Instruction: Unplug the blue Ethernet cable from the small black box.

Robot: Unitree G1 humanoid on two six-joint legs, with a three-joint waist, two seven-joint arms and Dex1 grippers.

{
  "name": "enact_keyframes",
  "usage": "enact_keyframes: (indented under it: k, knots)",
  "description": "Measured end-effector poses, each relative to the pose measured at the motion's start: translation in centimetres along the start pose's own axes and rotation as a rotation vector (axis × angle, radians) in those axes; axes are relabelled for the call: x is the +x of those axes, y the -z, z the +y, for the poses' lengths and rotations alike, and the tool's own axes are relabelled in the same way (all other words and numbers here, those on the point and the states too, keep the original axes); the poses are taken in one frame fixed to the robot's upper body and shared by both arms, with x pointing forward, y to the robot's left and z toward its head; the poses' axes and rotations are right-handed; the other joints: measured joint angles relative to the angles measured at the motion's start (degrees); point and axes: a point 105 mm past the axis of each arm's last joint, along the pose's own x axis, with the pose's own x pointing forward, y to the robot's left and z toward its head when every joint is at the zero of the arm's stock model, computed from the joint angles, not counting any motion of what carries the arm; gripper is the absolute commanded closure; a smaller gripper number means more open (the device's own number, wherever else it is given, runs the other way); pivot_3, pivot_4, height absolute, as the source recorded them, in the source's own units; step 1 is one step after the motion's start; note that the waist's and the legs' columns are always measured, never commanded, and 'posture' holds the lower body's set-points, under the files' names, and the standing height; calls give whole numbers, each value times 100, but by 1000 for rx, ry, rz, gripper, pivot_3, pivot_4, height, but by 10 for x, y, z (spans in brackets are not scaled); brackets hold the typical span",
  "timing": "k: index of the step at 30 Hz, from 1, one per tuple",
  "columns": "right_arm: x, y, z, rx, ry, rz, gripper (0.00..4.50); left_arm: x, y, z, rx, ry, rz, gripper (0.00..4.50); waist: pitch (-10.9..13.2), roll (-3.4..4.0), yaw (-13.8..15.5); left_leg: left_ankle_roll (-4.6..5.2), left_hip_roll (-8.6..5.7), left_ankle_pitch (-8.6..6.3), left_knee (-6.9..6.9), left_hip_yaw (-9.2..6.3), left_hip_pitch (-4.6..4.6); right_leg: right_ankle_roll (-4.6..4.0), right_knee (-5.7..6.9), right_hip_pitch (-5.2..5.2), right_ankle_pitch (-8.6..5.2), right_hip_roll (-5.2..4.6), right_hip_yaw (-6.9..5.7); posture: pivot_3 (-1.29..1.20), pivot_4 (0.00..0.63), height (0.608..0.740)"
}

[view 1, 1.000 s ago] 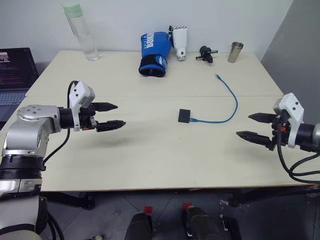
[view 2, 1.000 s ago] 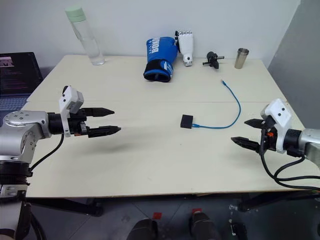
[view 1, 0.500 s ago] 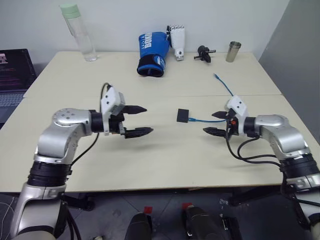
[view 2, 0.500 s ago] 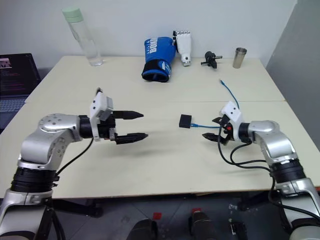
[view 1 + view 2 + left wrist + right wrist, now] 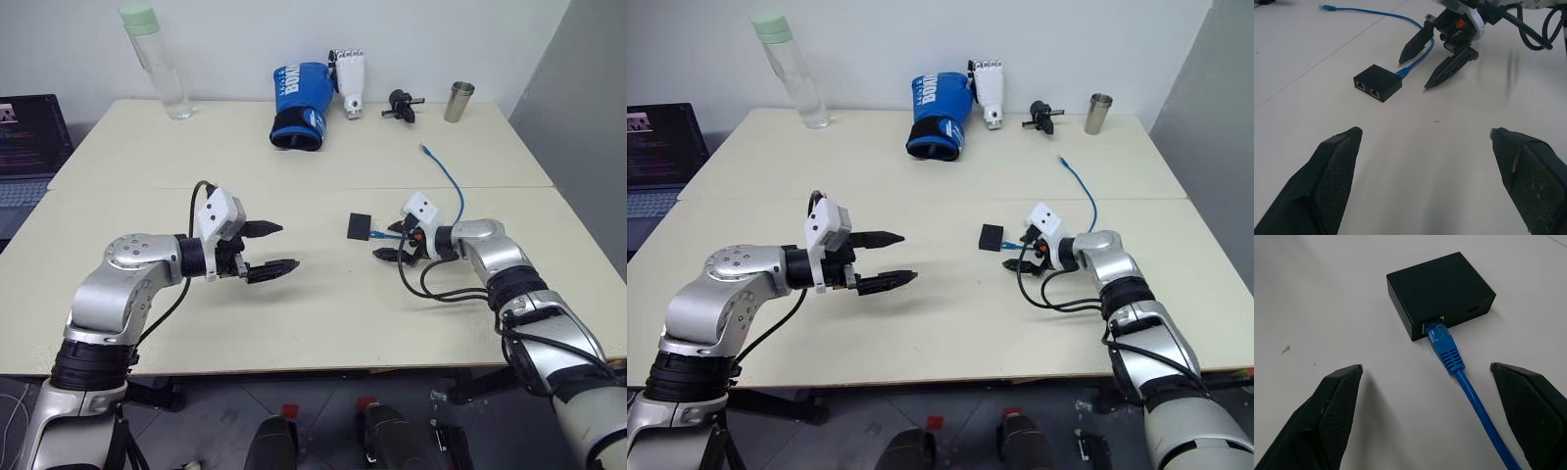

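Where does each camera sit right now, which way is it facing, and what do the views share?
Head pair: looks down over the table; both arms, left gripper and right gripper show.
Left wrist: looks past its open fingers at the small black box, the opposite gripper behind it.
Right wrist: looks along its open fingers, which straddle the blue Ethernet cable, plugged into the box.
Shared: box and cable in all.

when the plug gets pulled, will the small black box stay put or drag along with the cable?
Likely drags. The small black box is flat and low, lying loose on the smooth table, so it probably weighs little and slides easily. It may tip. The blue Ethernet cable is plugged into its side socket, and the open left gripper is apart from the box, so nothing braces it yet.
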Motion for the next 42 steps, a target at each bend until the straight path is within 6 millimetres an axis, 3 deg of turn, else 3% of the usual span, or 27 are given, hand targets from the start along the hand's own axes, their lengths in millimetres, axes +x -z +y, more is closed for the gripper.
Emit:
enact_keyframes:
  k: [4, 22, 29, 31, 36, 38, 42]
  knots:
    - [5, 0, -1, -7, 2, 6, 67, -1, -1, -3, 1, -3, -7, 0, 0, 0, -13, 0, 0, 0, 0, -1, 2, -1, 3, 1, 1, 0, -1, 0, 150, 740]
    - [13, -14, -2, -3, 17, -29, 4334, -2, -2, -1, -4, -22, -4, 0, 0, 1, -118, -1, 0, 0, -3, -3, 3, -2, 4, 0, 1, 0, -1, 0, 150, 740]
    - [5, -16, -9, -13, 37, -47, 4369, -2, -2, -1, -6, -22, -6, 0, 1, 1, -124, -1, -1, 0, -4, -3, 2, -2, 2, 0, 1, 0, -1, 0, 150, 740]
    - [-3, -25, -14, -31, 42, -85, 4369, -3, -2, 0, -7, -28, -9, 0, 3, 4, -129, -1, 0, 0, -4, -2, 2, -2, 2, -1, 1, -1, 0, 0, 150, 740]
    - [-41, -53, -18, -336, 118, -196, 4369, -13, -8, 9, -43, -70, -38, 0, 2, 4, -107, -1, 0, 0, -13, -13, -2, -1, -3, 0, 0, -1, -11, 0, 150, 740]
    - [-56, -49, -7, -524, 161, -193, 4369, -15, -13, 16, -96, -74, -66, 0, 2, 4, -73, -1, -1, 0, -13, -15, -4, 0, -4, -1, -1, -1, -13, 0, 150, 740]
    - [-56, -43, 15, -682, 170, -195, 4369, -16, -26, 24, -131, -61, -104, 0, 2, 4, -78, -1, -2, 0, -6, -6, -2, 1, 0, -1, -1, -1, -5, 0, 150, 740]
